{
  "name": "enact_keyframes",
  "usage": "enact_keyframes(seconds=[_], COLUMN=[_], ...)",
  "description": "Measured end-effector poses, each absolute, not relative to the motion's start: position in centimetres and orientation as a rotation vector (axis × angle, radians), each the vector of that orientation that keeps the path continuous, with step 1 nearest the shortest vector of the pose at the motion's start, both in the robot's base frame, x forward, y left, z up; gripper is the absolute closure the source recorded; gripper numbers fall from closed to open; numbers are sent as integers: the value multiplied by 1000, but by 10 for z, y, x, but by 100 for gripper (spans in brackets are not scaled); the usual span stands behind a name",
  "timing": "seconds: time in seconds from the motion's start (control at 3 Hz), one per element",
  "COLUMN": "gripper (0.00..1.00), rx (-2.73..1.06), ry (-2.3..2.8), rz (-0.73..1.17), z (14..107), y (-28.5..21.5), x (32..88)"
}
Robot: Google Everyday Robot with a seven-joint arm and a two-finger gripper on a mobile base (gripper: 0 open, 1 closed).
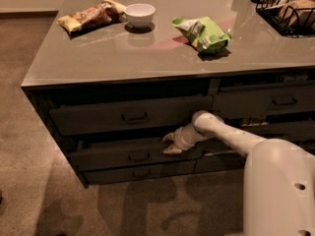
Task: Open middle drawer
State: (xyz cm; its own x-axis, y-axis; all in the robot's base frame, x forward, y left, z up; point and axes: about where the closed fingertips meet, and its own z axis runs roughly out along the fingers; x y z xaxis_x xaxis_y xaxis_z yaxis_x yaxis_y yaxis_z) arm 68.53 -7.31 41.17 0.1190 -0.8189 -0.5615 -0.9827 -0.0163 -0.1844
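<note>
The middle drawer (108,157) is the medium-height dark front in the left column of the counter, with a small loop handle (139,156) at its centre. Its front stands slightly forward, with a dark gap above its top edge. My gripper (170,144) is at the upper edge of this drawer, to the right of the handle and apart from it. My white arm (231,136) reaches in from the lower right.
A taller drawer (128,116) lies above and a slim one (140,173) below. More drawers (266,101) are in the right column. On the countertop (98,58) are a white bowl (140,14), a snack bag (91,16), a green bag (203,32) and a wire basket (290,9).
</note>
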Motion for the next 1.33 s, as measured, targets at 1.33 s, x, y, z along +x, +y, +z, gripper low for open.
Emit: enact_keyframes(seconds=[1.33], gripper=[0], rx=[-1919], ry=[1770], rz=[426], z=[419], y=[-75], x=[670])
